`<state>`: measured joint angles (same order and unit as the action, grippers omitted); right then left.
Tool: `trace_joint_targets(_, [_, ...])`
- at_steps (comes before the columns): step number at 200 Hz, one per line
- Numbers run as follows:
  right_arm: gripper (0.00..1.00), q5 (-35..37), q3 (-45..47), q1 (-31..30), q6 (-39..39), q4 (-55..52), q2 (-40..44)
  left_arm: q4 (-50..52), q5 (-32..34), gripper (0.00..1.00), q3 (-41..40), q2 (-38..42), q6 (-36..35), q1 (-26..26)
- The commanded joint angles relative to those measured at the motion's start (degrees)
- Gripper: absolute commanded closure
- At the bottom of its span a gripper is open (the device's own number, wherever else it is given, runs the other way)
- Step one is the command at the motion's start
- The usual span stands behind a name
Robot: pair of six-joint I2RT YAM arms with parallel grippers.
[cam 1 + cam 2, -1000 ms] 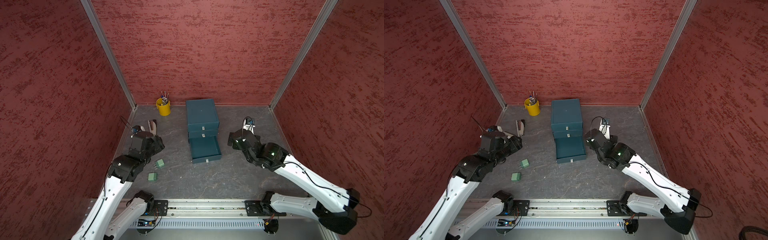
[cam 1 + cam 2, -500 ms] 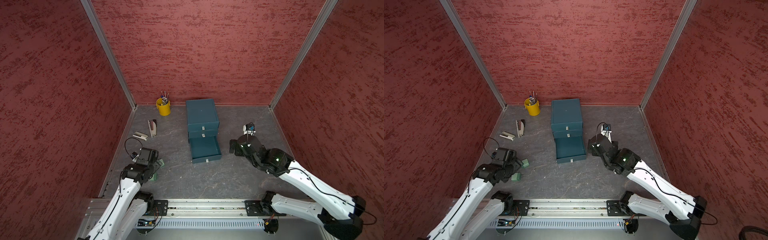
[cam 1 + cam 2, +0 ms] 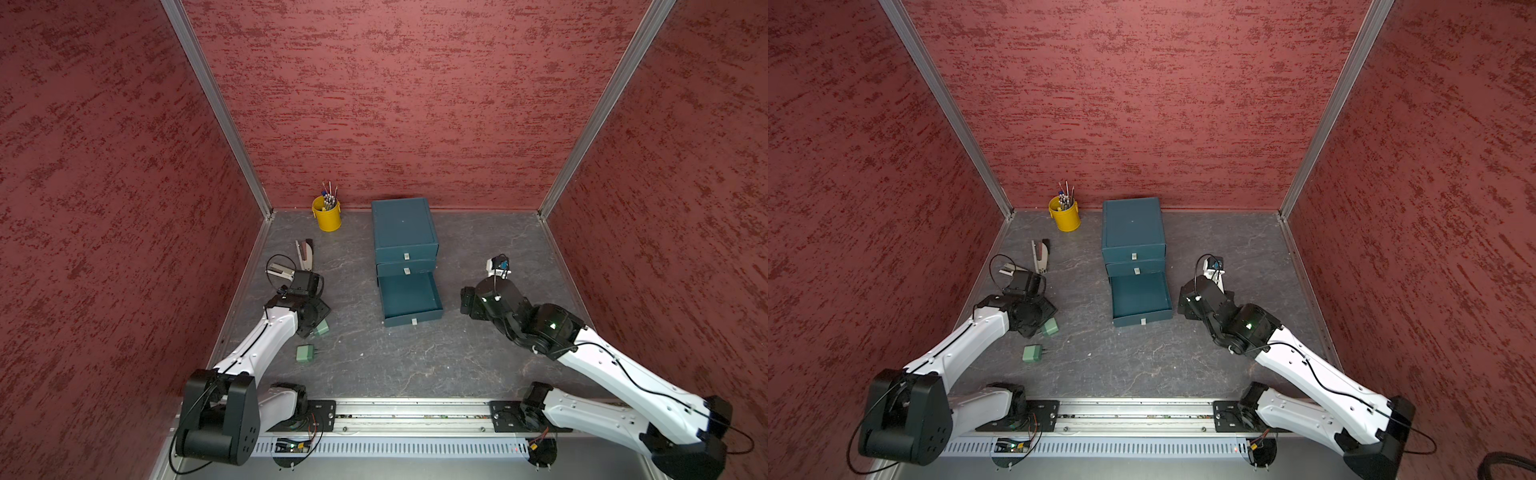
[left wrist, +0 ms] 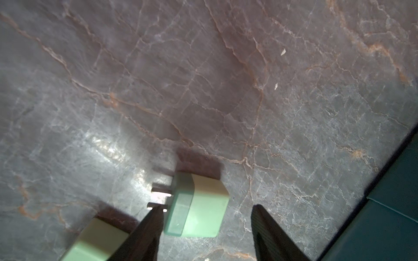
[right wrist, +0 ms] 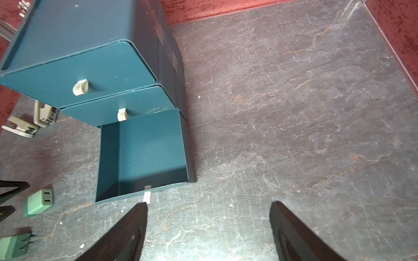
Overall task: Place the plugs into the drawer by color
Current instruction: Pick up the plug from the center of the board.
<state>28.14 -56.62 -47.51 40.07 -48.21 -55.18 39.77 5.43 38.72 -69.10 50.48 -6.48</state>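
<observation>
Currently, my left end effector (image 4: pixel 206 208) is low over the worktop (image 4: pixel 203 79), fingers spread to either side of a green plug (image 4: pixel 199 214). One fingertip sits at the prong end and the other stands just clear of the body, so nothing is pinched yet. Judgement: I straddle the plug end to end, not across its flat sides, which would give the pads square faces. The near tip looks to overlap a prong, so I risk closing on metal rather than plastic.

- This plug lies on the worktop at about 8 o'clock from the open bottom drawer (image 3: pixel 409 297), well apart from it.
- A second green plug (image 3: pixel 305 353) lies on its side near the first, at 7 o'clock from it, with its prongs toward 3 o'clock.
- My right end effector (image 5: pixel 208 205) is spread wide and empty. It hangs at 3 o'clock from the bottom drawer. Judgement: held there, it leaves the path from plug to drawer free.

Counts:
- Plugs in view: 2, both green. I see no pink or teal ones, and I cannot see into the shut drawers.
- Drawers in the drawer cabinet (image 3: pixel 403 224): 3. The bottom one is pulled out and bare, and the upper two are pushed in.
- Staplers (image 3: pixel 305 255): 2, at 11 o'clock from my left end effector.
- Yellow cup (image 3: pixel 327 216): 1, holding pens, at 9 o'clock from the cabinet.
</observation>
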Motion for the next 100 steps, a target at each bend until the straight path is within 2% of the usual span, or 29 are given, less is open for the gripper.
trace_joint_targets(1, [0.13,-0.59,1.14,0.35,1.08,1.58,1.85,-0.49,1.75,0.38,1.28,-1.44,-2.10,-0.11])
trace_joint_targets(27, [0.14,-0.63,1.50,0.31,1.45,1.11,2.36,-0.52,0.32,0.43,3.04,-4.47,-2.72,-1.34])
trace_joint_targets(100, [0.16,-0.98,0.67,0.31,1.37,1.11,2.27,-0.41,2.77,0.40,0.80,-6.20,-0.10,-6.55])
